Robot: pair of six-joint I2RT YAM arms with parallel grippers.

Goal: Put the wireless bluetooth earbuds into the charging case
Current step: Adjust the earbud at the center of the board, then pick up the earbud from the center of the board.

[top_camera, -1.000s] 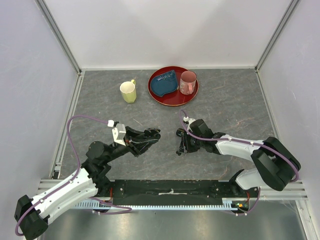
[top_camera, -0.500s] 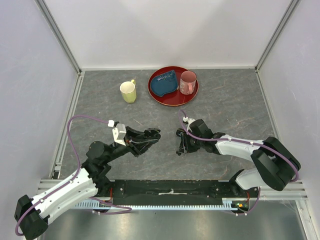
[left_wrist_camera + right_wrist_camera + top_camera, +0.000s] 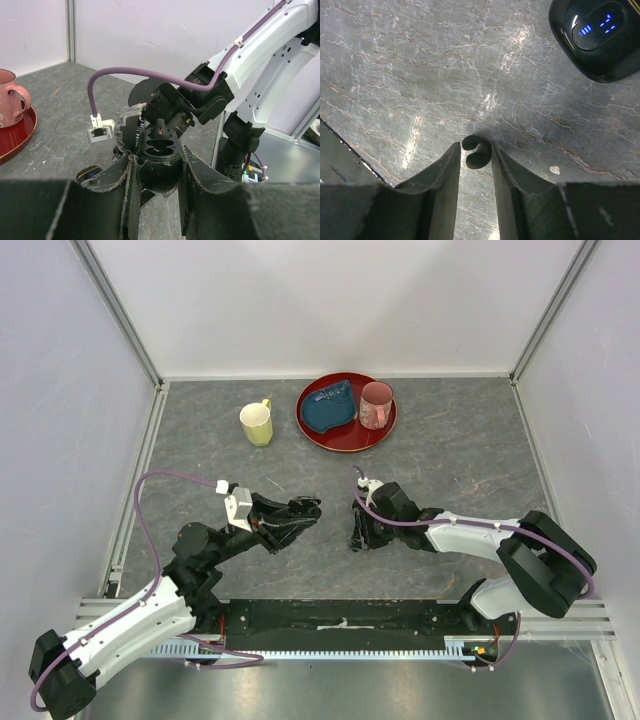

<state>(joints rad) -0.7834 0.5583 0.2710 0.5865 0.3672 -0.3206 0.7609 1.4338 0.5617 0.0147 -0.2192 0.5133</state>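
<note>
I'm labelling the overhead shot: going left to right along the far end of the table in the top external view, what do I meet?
Pale yellow-green ceramic mug → dark blue cloth-like item → pink mug. The last two sit on the round red tray.

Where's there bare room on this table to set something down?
Bare: the back right corner beside the red tray, the left strip beside the yellow mug, and the right side beyond the right arm. Crowded: the centre, where the left fingers hold the charging case and the right fingers are open around an earbud.
</note>
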